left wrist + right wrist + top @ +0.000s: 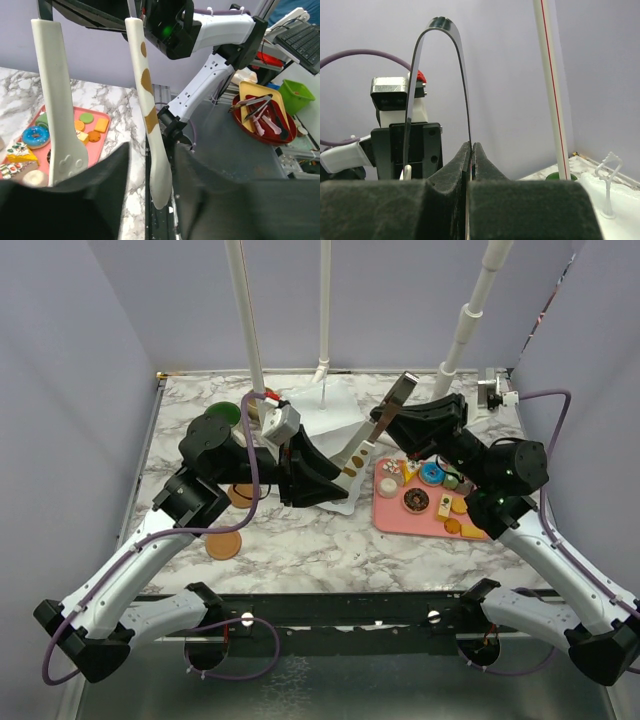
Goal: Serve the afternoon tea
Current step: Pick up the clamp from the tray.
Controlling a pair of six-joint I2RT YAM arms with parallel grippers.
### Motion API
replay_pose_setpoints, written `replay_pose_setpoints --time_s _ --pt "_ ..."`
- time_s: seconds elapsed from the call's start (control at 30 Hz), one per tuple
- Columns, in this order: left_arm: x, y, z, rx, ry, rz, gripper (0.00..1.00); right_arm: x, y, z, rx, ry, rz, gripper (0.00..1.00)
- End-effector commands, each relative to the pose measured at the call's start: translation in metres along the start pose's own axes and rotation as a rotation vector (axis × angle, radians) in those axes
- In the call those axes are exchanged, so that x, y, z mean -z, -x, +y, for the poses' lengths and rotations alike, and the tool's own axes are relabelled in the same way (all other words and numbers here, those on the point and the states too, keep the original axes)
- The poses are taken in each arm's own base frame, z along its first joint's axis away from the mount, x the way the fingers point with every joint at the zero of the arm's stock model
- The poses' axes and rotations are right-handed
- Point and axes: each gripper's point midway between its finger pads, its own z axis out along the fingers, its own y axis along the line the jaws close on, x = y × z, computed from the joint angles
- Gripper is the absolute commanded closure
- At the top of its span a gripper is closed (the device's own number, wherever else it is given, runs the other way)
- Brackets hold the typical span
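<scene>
My right gripper is shut on one metal strip of a pair of tongs, held slanting above the table's middle. The tongs' two white, brown-spotted tips point down-left. My left gripper is open, with one white tip between its jaws; the other tip hangs outside. Toy pastries, among them a blue doughnut, lie on the pink tray. The white stand's plate lies behind the arms. A green-lined mug stands back left. Two brown coasters lie left.
Three white poles rise at the back. Purple cables loop over both arms. The black rail runs along the table's front edge. Off the table, a red bowl of utensils and a green bin show in the left wrist view.
</scene>
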Motion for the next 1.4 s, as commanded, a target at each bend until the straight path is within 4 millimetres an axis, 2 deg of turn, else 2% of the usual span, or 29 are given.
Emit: replay_pose_setpoints --time_s 0.0,0.13,0.23,0.3,0.4,0.5,0.57,0.63,0.77,0.83,0.9,0.93,1.13,1.37 --pt "0.003 -0.001 -0.008 -0.009 -0.018 0.001 0.66 0.003 0.029 0.008 0.000 0.007 -0.136 0.99" --pt "0.003 -0.005 -0.005 0.015 -0.006 0.000 0.66 0.006 0.039 0.007 -0.003 0.006 -0.215 0.99" --pt "0.003 -0.001 -0.004 0.007 0.012 -0.014 0.67 0.008 0.042 0.006 0.014 0.002 -0.243 0.99" --pt "0.003 0.002 -0.002 -0.001 0.029 -0.025 0.76 0.008 0.043 0.006 0.017 0.002 -0.249 0.99" --pt "0.004 0.011 0.004 -0.039 0.067 -0.053 1.00 0.007 0.038 0.007 0.019 0.017 -0.235 0.99" --pt "0.005 0.018 0.008 -0.071 0.096 -0.072 1.00 0.006 0.031 0.004 -0.006 0.002 -0.198 0.99" --pt "0.005 0.023 0.005 -0.082 0.088 -0.078 1.00 0.005 0.024 0.008 -0.010 0.008 -0.119 0.86" --pt "0.006 0.027 -0.001 -0.086 0.063 -0.078 1.00 0.006 0.001 0.008 -0.007 0.003 0.052 0.69" --pt "0.007 0.027 -0.015 -0.091 -0.004 -0.065 1.00 0.022 -0.020 0.030 0.056 0.132 0.249 0.36" --pt "0.007 0.025 -0.020 -0.094 -0.028 -0.058 1.00 0.025 -0.024 0.035 0.052 0.176 0.319 0.27" --pt "0.008 0.025 -0.022 -0.097 -0.040 -0.056 1.00 0.028 -0.025 0.042 0.039 0.257 0.379 0.04" --pt "0.008 0.025 -0.025 -0.102 -0.049 -0.055 1.00 0.029 -0.025 0.043 0.027 0.292 0.404 0.01" --pt "0.012 0.028 -0.037 -0.129 -0.088 -0.055 1.00 0.033 -0.019 0.061 0.045 0.476 0.446 0.00" --pt "0.013 0.023 -0.037 -0.135 -0.100 -0.044 1.00 0.022 -0.006 0.060 0.104 0.483 0.362 0.00"
